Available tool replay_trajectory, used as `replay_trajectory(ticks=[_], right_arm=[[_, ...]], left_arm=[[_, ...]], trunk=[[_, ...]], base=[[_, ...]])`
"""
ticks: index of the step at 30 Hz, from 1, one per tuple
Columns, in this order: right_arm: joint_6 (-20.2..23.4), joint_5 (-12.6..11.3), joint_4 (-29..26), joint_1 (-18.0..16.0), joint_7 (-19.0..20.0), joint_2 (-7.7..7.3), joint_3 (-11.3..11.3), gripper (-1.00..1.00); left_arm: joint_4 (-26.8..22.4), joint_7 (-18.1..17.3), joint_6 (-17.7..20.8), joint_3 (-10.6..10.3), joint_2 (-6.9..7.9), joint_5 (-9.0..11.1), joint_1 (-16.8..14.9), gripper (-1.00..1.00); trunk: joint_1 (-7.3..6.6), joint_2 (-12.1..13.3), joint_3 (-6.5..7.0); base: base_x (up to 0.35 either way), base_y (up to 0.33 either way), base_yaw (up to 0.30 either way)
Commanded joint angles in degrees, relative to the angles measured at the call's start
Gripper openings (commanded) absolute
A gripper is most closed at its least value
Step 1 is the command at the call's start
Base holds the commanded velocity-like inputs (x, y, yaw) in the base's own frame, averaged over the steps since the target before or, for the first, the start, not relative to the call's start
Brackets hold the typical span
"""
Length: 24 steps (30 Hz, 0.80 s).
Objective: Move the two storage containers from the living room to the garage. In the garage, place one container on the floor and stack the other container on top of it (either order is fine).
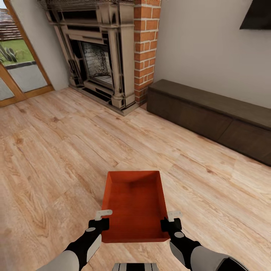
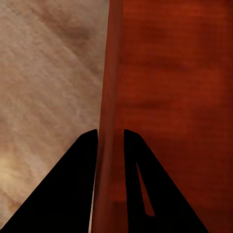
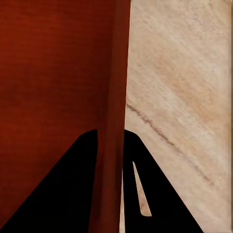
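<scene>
**Orange-red box pinched by both side walls, still in the living room**

Orange-red plastic sits between the black fingers of each gripper. The left gripper (image 2: pixel 110 145) straddles the left side wall of the orange-red, rectangular, lidless storage container (image 1: pixel 134 205), one finger outside and one inside, closed on the thin wall. The right gripper (image 3: pixel 110 145) does the same on the opposite wall. In the head view the two grippers sit at about 8 and 4 o'clock of the box, near its closer end, roughly level with each other.

The matched grip looks chosen for balance: a wide, shallow box taken by one wall would likely tip, while a pinch on both side walls keeps the base level for carrying. With the hold so near the closer end, the far end may sag if either pinch slips.

The container is empty; its flat base and smooth inner walls show plainly, with nothing inside. I cannot tell whether its base rests on the boards or is raised just off them.

Outward, the light wood-plank flooring (image 1: pixel 56 150) spreads all round. At 12 o'clock stands the dark-framed fireplace (image 1: pixel 98 56) with its red-brick column (image 1: pixel 146 45); at 2 o'clock the long low dark cabinet (image 1: pixel 210 113) runs along the pale wall; at 10 o'clock is a wood-framed glass door (image 1: pixel 19 75).

By my judgement the carry to the garage is only starting.
</scene>
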Motion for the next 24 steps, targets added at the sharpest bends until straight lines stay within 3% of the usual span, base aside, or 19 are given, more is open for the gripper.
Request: replay_trajectory(ticks=[1,24], right_arm=[[-0.4,-1.6,0.2,0.0,-0.5,-0.02,-0.8,-1.00],[-0.4,-1.6,0.2,0.0,-0.7,0.12,-0.8,-1.00]], left_arm=[[-0.1,0.8,-0.1,0.1,0.08,-0.2,0.0,-1.00],[-0.1,0.8,-0.1,0.1,0.08,-0.2,0.0,-1.00]], trunk=[[-0.23,0.4,0.15],[-5.29,9.6,4.28]], base=[[0.000,0.000,0.000],[0.000,0.000,0.000]])
